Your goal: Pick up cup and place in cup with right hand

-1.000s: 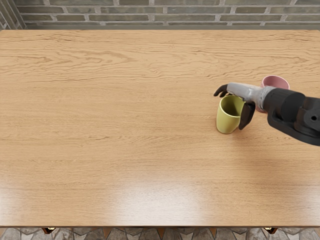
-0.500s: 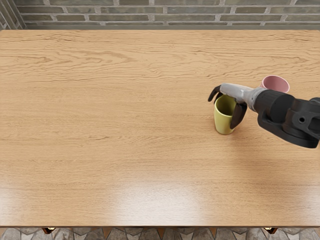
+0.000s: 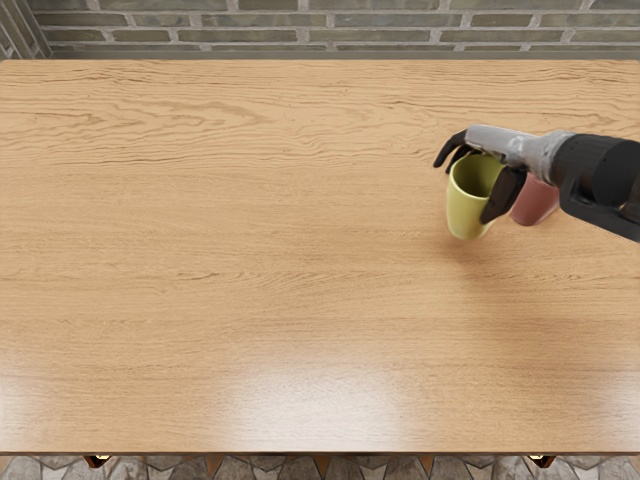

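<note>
"What's nearest?"

"A strip of patterned stone floor (image 3: 190, 470), then the front of the wooden desk (image 3: 250, 320)."

"And further in?"

"The yellow cup (image 3: 467, 205), over the right part of the desk, mouth up. There's a soft shadow beneath it; it looks lifted just clear of the wood."

"Who has it?"

"The right hand (image 3: 502, 147). Its fingers (image 3: 453, 146) are partly closed, bent over the cup's far left side, with the thumb (image 3: 507, 190) along the right side. They have hold of the cup."

"And the pink cup (image 3: 535, 203)?"

"Just right of the yellow one and a little further back, on the desk, partly hidden by the hand. I can't tell whether the cups touch."

"Furthest off?"

"A grey brick wall (image 3: 300, 35), beyond the desk's far edge."
</note>
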### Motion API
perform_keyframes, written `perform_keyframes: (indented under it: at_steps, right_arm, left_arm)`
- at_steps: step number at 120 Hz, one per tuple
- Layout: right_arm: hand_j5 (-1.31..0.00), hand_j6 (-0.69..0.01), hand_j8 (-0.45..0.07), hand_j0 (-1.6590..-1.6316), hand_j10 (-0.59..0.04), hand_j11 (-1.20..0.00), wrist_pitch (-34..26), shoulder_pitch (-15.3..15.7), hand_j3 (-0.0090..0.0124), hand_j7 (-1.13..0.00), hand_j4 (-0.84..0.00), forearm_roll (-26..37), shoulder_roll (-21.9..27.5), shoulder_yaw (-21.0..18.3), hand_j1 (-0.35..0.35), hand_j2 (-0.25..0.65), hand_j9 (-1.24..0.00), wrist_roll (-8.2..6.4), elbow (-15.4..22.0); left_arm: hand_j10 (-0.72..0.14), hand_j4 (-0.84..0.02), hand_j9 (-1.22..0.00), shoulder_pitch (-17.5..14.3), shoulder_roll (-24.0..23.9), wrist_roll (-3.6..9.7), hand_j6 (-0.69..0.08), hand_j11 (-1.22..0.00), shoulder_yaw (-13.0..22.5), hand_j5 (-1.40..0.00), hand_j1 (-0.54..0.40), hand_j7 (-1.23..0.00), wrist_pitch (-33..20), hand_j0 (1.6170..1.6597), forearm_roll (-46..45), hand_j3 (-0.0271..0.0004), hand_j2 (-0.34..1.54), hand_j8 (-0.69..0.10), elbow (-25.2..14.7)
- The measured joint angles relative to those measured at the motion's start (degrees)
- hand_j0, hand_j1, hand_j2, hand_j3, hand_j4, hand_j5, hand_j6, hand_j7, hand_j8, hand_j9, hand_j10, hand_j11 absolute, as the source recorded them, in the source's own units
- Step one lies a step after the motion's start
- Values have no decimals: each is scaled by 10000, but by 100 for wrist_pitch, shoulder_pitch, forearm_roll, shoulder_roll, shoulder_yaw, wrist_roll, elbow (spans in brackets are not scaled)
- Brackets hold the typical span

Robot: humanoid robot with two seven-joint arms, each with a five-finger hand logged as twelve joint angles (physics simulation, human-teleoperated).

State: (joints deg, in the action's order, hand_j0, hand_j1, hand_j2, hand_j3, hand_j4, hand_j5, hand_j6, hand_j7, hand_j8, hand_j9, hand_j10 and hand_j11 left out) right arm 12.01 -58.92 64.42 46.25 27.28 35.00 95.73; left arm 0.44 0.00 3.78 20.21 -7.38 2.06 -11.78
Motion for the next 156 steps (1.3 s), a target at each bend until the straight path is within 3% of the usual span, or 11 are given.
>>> perform_keyframes:
  at_steps: [25, 64, 99, 156]
  right_arm:
    - [-5030, -3923, -3594, -16564, -3772, -4984, 573, -56, 0, -4951, -3749, -269, 337, 628, 283, -221, -4985, 0, 9]
    - [-5382, -4156, -3305, -16576, -3879, -5367, 694, -155, 0, -5346, -4099, -568, 774, 892, 803, 766, -5387, 0, 5]
    - [-5727, -4007, -3120, -16577, -3705, -5704, 536, -143, 1, -5674, -4331, -659, 1201, 951, 990, 1164, -5738, 1, -95]
    - [-5847, -3839, -2961, -16575, -3569, -5815, 331, -98, 0, -5787, -4419, -563, 859, 862, 1090, 1227, -5859, 1, -920]
  left_arm:
    - [0, -1, 0, 0, 0, 0, -2, 0, 0, 0, 3490, 0, 0, 16581, 0, 0, 0, -1, 0]
    - [-1, -2, 0, 0, 0, 0, -2, 0, 0, -1, 3490, -1, 0, 16581, 0, 0, 0, -2, 0]
    - [0, -1, 0, 0, 0, 0, -2, 0, 0, -1, 3490, 0, 0, 16581, 0, 0, 0, -1, 0]
    - [-1, -2, -1, 0, 0, 1, -2, -1, 0, -1, 3490, -1, 0, 16581, 2, -1, 1, -2, 0]
